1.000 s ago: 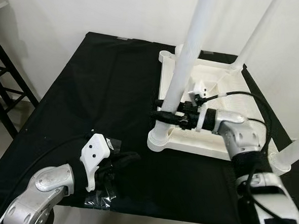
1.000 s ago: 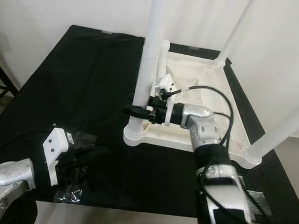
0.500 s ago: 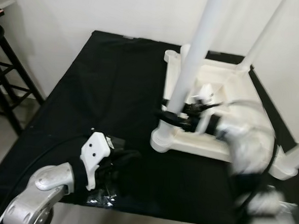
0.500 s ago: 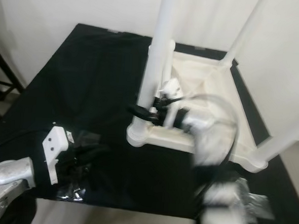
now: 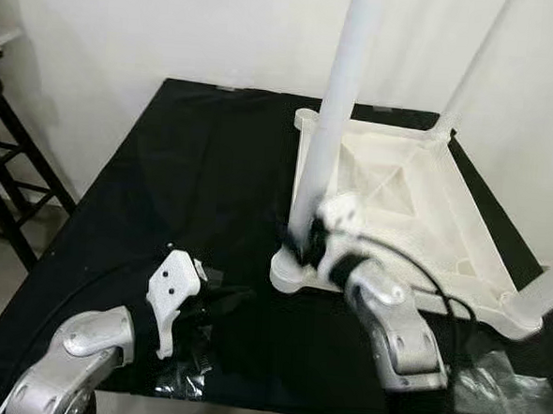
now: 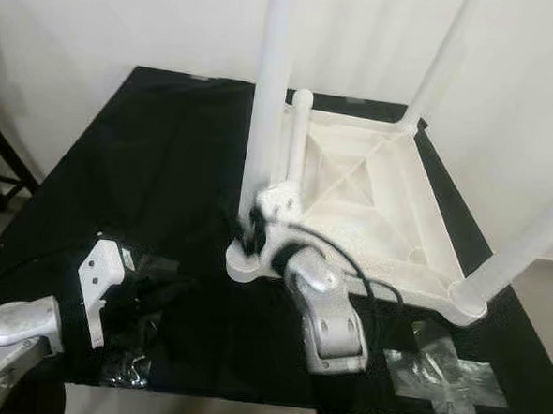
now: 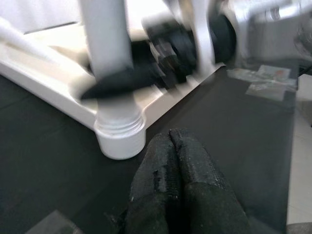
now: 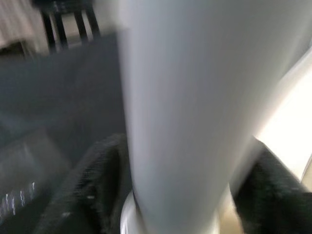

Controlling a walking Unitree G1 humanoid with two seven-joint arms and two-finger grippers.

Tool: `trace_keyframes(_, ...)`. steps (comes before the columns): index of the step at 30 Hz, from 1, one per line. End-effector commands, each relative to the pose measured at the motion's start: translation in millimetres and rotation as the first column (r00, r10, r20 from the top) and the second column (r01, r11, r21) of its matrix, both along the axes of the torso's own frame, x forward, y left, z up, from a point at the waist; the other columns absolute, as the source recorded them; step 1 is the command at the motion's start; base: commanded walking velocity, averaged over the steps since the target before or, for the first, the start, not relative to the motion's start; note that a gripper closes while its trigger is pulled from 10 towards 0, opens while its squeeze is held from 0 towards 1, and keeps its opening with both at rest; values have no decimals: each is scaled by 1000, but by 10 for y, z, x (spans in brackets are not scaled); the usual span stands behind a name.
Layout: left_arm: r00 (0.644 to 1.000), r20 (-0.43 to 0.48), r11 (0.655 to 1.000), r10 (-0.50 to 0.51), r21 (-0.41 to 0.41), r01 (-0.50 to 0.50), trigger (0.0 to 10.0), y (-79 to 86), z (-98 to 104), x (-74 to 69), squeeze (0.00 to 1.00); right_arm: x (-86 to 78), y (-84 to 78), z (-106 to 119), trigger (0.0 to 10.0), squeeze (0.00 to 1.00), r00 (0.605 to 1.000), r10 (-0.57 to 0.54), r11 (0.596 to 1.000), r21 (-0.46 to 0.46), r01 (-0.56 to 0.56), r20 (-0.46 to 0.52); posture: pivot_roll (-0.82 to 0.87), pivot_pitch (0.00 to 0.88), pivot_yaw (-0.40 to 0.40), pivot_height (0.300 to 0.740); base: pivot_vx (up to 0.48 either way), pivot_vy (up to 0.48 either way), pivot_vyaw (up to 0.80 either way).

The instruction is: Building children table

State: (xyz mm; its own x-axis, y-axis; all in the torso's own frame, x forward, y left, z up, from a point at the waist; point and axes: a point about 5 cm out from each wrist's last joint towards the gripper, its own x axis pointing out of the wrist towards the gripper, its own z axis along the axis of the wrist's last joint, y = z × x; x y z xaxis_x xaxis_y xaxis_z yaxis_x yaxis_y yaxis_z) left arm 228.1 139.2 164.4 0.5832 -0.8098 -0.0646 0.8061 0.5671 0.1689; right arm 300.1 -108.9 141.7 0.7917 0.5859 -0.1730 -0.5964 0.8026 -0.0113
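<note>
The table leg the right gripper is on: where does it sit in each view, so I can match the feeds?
Left eye view: the leg rises from the upturned tabletop's near left corner, right gripper at its base.
Right eye view: left of centre.
Left wrist view: upper left, blurred.
Right wrist view: close up, centre.
Shared landmark: the round socket under the leg.

Upturned table (image 5: 418,202) on cloth (image 5: 204,165), right hand (image 5: 304,242) at near leg (image 5: 333,126), left hand (image 5: 216,302) nearer, stool (image 5: 2,162) left

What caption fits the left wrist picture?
Right gripper clasps the white plastic table leg above its round corner socket, left gripper's black fingers shut nearby.
</note>
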Motion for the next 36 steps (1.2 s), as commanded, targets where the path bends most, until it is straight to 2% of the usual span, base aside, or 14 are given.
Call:
trace_keyframes(1, 1000, -1, 1000, 4, 11, -4, 10000, 24, -19, 0, 0, -66, 90, 120, 10000, 1000, 998, 52, 998, 37, -53, 22, 29, 75, -89, 740, 0, 0, 0)
trace_keyframes(4, 1000, 2, 1000, 8, 11, -8, 10000, 29, -19, 0, 0, -102, 82, 164, 10000, 1000, 998, 29, 999, 29, -31, 47, 29, 76, -88, 740, 0, 0, 0)
trace_keyframes(7, 997, 31, 997, 76, -1, -77, 10000, 68, -8, 5, 0, -197, -87, 125, 10000, 1000, 996, -19, 1000, 16, 18, 83, 14, 77, -79, 740, 0, 0, 0)
trace_keyframes(8, 989, 48, 990, 141, -14, -141, 10000, 97, -4, 15, 0, -241, -155, 102, 10000, 345, 994, -44, 999, 21, 42, 100, 13, 77, -75, 740, 0, 0, 0)
trace_keyframes(9, 989, 48, 990, 141, -14, -141, 10000, 97, -4, 15, 0, -241, -155, 102, 10000, 345, 994, -44, 999, 21, 42, 100, 13, 77, -75, 740, 0, 0, 0)
trace_keyframes(10, 981, 57, 983, 185, -23, -184, 10000, 117, -2, 22, 0, -269, -194, 89, 10000, 0, 992, -58, 998, 24, 56, 110, 13, 77, -75, 740, 0, 0, 0)
trace_keyframes(12, 931, 60, 931, 360, -87, -354, 10000, 178, -12, 18, 0, -326, -349, 69, 10000, 0, 977, -164, 986, 32, 161, 137, 6, 74, -68, 740, 0, 0, 0)
trace_keyframes(13, 931, 60, 931, 360, -87, -354, 10000, 178, -12, 18, 0, -326, -349, 69, 10000, 0, 977, -164, 986, 32, 161, 137, 6, 74, -68, 740, 0, 0, 0)
trace_keyframes(15, 872, 53, 868, 487, -136, -477, 10000, 219, -34, -26, 0, -379, -454, 59, 10000, 0, 957, -242, 970, 18, 242, 162, 3, 74, -65, 740, 0, 0, 0)
trace_keyframes(16, 872, 53, 868, 487, -136, -477, 10000, 219, -34, -26, 0, -379, -454, 59, 10000, 0, 957, -242, 970, 18, 242, 162, 3, 74, -65, 740, 0, 0, 0)
trace_keyframes(18, 814, 25, 805, 580, -173, -568, 10000, 247, -72, -83, 0, -429, -509, 51, 10000, 0, 942, -288, 957, 13, 290, 175, 3, 74, -65, 740, 0, 0, 0)
trace_keyframes(21, 756, 44, 751, 654, -162, -640, 10000, 258, -108, -141, 0, -443, -523, 31, 10000, 0, 935, -308, 950, 7, 312, 173, 13, 70, -63, 740, 0, 0, 0)
trace_keyframes(29, 704, 91, 709, 704, -138, -691, 10000, 264, -120, -120, 0, -435, -424, 21, 10000, 0, 946, -253, 964, -27, 263, 202, 18, 72, -56, 740, 0, 0, 0)
trace_keyframes(36, 705, 108, 713, 701, -120, -690, 10000, 251, -109, -103, 0, -443, -413, 20, 10000, 0, 944, -263, 963, -11, 271, 197, 16, 75, -54, 740, 0, 0, 0)
